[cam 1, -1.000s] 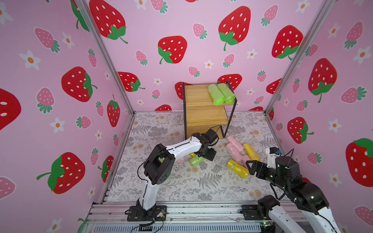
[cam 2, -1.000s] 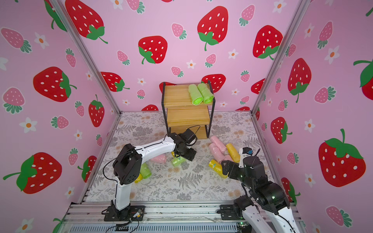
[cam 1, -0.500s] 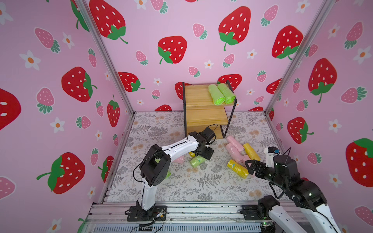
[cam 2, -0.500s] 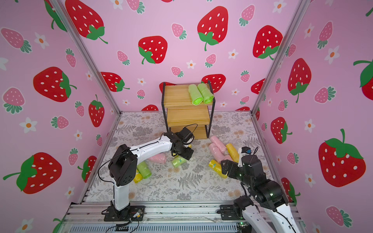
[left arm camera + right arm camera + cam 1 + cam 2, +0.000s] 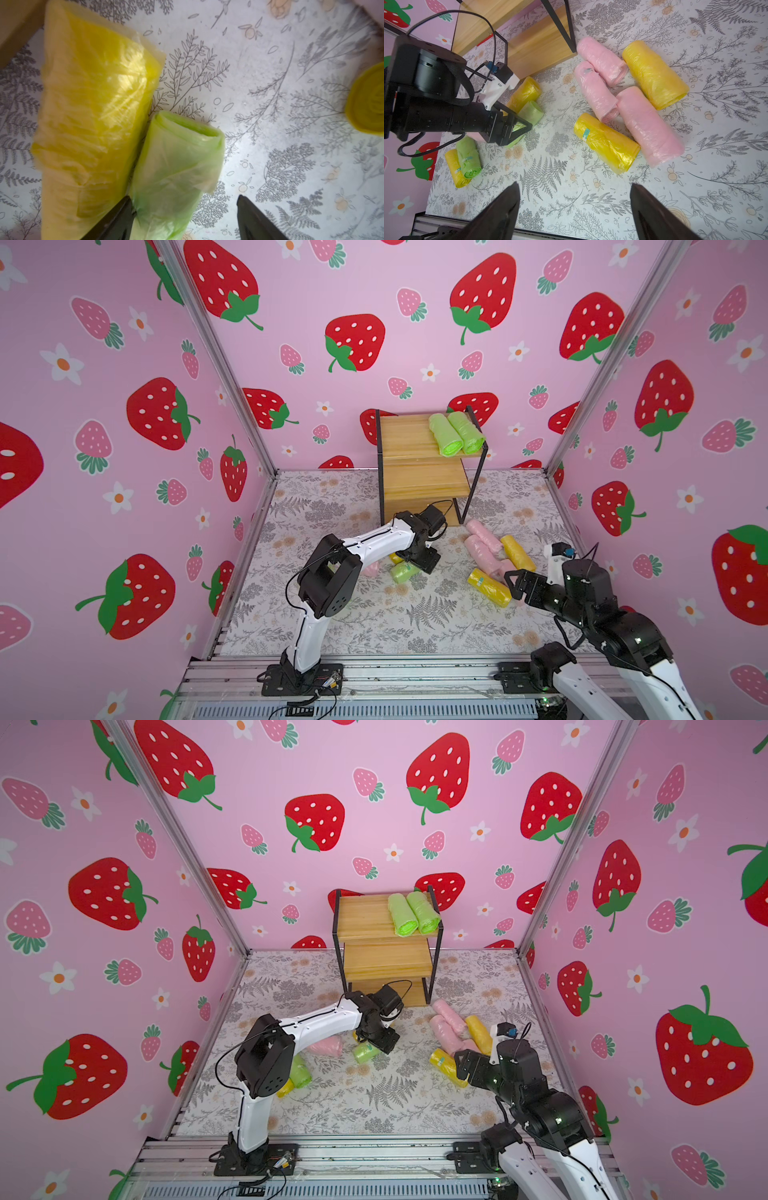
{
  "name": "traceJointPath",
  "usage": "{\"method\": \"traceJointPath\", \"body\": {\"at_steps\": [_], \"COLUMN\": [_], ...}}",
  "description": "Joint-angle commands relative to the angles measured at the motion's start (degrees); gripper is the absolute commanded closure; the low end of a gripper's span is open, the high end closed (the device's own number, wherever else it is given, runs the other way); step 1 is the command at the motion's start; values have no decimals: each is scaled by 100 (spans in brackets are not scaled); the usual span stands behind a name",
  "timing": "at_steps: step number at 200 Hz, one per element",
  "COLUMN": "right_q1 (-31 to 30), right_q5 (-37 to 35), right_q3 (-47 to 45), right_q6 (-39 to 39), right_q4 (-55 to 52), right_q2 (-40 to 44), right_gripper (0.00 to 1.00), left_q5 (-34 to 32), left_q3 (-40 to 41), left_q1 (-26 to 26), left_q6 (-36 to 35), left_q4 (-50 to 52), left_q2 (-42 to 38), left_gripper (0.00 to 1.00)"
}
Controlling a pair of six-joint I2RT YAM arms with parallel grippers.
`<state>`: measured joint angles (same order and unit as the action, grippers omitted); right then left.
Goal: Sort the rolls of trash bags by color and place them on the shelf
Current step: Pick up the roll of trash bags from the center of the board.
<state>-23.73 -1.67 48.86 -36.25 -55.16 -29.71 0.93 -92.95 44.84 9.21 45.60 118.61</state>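
Observation:
The shelf [image 5: 409, 439] [image 5: 365, 915] stands at the back, with two green rolls [image 5: 457, 434] [image 5: 413, 913] on its top board. My left gripper [image 5: 182, 199] [image 5: 420, 563] [image 5: 377, 1042] is open and low over the floor. A green roll [image 5: 176, 164] [image 5: 401, 572] [image 5: 365, 1052] lies between its fingers, touching one finger [image 5: 121, 212], with a gap to the other. A yellow roll [image 5: 93, 104] lies against that green roll. My right gripper [image 5: 574, 185] [image 5: 513, 578] is open and empty, high above the floor.
Three pink rolls [image 5: 648, 124] [image 5: 593, 89] [image 5: 602, 60] and two yellow rolls [image 5: 654, 74] lie in a cluster right of the shelf. A pink roll [image 5: 326, 1046], a green roll [image 5: 299, 1071] and a yellow roll [image 5: 286, 1088] lie under the left arm. Pink walls enclose the floor.
The left arm has shifted slightly over the green roll and its gripper stays open. The right arm has barely moved.

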Motion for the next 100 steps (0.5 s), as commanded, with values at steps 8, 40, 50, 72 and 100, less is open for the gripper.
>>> {"method": "traceJointPath", "body": {"at_steps": [8, 40, 50, 72, 100], "right_q1": [8, 8, 8, 8, 8], "right_q5": [-48, 1, -8, -28, -23], "right_q3": [-82, -105, -96, -74, -100], "right_q6": [-1, -49, -49, -92, -178], "right_q4": [-1, 31, 22, -19, -26], "right_q2": [-86, -174, -178, -151, -79], "right_gripper": [12, 12, 12, 12, 12], "left_q5": [-153, -169, -118, 53, 176], "left_q3": [-290, -427, -453, -409, -304], "left_q1": [12, 0, -1, -1, -1], "left_q6": [-117, -69, -9, 165, 373], "left_q4": [168, 204, 201, 139, 108], "left_q2": [196, 447, 503, 565, 604], "left_gripper": [18, 21, 22, 27, 40]}}
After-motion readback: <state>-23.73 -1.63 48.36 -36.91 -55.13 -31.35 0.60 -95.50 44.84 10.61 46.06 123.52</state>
